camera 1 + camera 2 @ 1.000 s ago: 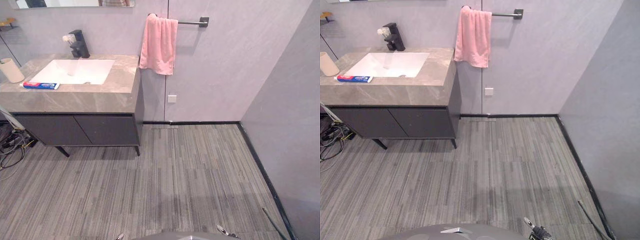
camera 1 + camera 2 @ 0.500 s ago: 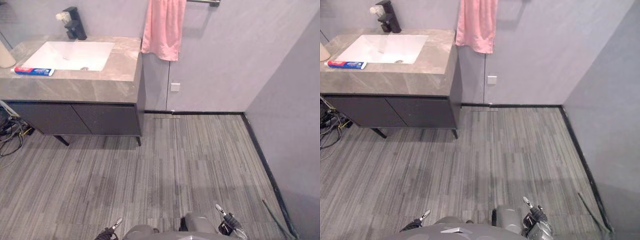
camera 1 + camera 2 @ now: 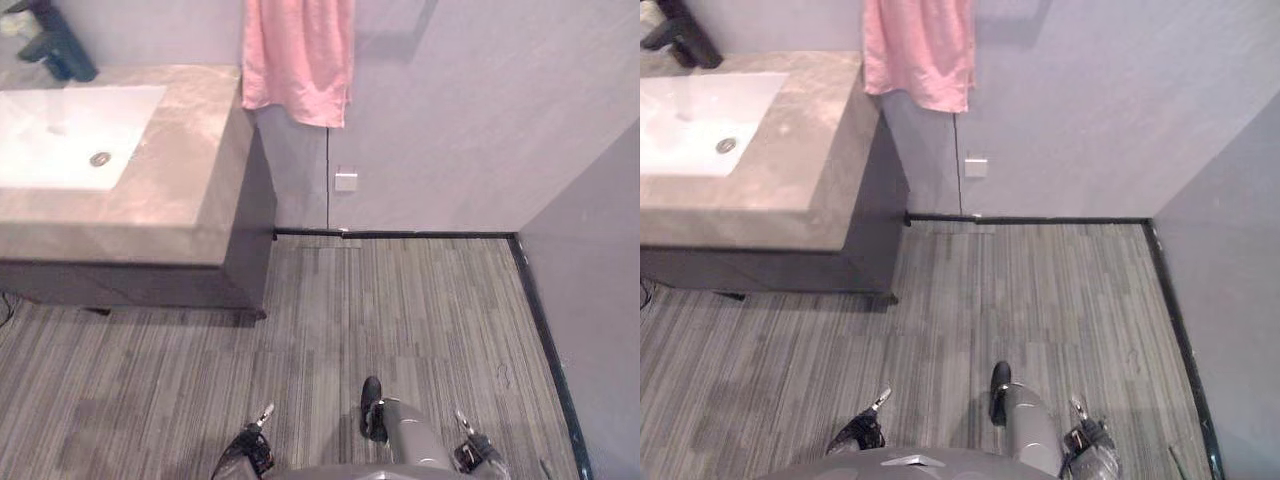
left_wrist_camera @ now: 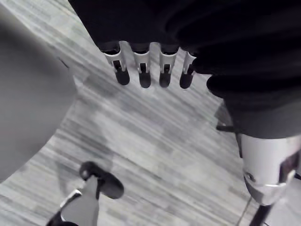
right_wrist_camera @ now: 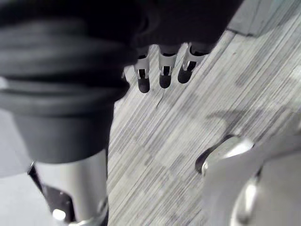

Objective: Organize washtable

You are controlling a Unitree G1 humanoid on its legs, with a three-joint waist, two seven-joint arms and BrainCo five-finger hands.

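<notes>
While hanging low over the striped floor (image 3: 400, 310), grips nothing with left hand (image 4: 141, 70) or right hand (image 5: 162, 70): fingers straight, released. Faces the washtable (image 3: 180, 180) well apart, off to the far left, white sink (image 3: 60, 130) set in it, dark tap (image 3: 65, 50) at its back edge. Finds a pink towel (image 3: 298, 60) on the wall just beside its corner.

One washtable (image 3: 165, 205) is standing against the wall, carrying one white basin (image 3: 60, 135) with one drain hole (image 3: 99, 159) and one dark tap (image 3: 62, 47). One pink towel (image 3: 297, 60) is hanging beside it, above one white wall plate (image 3: 346, 181). Two hands are showing low down: the left hand (image 3: 250, 452) and the right hand (image 3: 472, 456).
</notes>
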